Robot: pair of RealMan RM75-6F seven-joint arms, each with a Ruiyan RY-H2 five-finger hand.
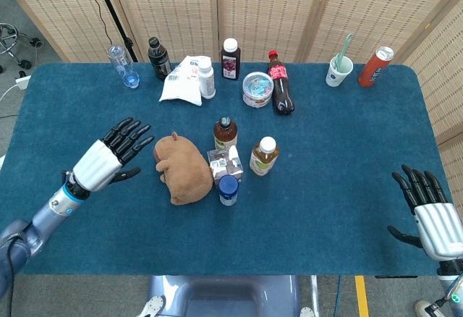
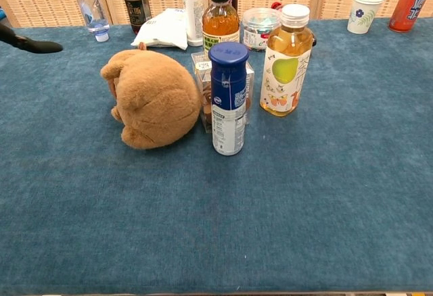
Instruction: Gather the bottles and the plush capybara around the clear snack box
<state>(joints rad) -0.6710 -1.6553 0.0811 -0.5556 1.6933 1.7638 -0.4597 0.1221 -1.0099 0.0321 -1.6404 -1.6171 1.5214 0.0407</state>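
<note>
My left robot hand hovers over the desk with its fingers spread, holding nothing, just left of the plush capybara and clear of it. In the chest view only a dark fingertip of it shows at the far left edge. My right robot hand sits at the near right corner of the desk, fingers likewise apart and empty, well away from everything.

The clear snack box stands near the middle of the desk. The plush capybara lies against its left side. A blue-capped bottle stands just in front of the box, on its near side. An amber tea bottle with a black cap stands just behind it, and a white-capped juice bottle with a pear label stands just to its right.

Along the far edge stand a clear water bottle, a dark bottle, a white pouch with a white bottle beside it, a dark juice bottle, a round tub, a cola bottle, a paper cup and a red can.
</note>
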